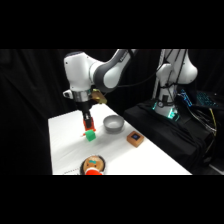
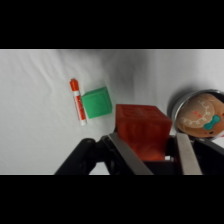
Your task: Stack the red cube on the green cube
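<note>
Gripper (image 2: 150, 150) clamps red cube (image 2: 142, 127) by opposite flat sides, above table near green cube (image 2: 96, 102); looks rigid, light, prob. non-slip.

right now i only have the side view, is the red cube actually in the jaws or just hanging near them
Observer: It is in them. The wrist view shows the red cube clamped between the two jaws.
Operator: is it lined up over the green one
Observer: Not by the wrist view. The green cube shows off to one side of the red cube, with its whole top face in sight.
Operator: anything close to the green cube
Observer: Yes, a red-and-white marker lies flat right alongside it.
</note>
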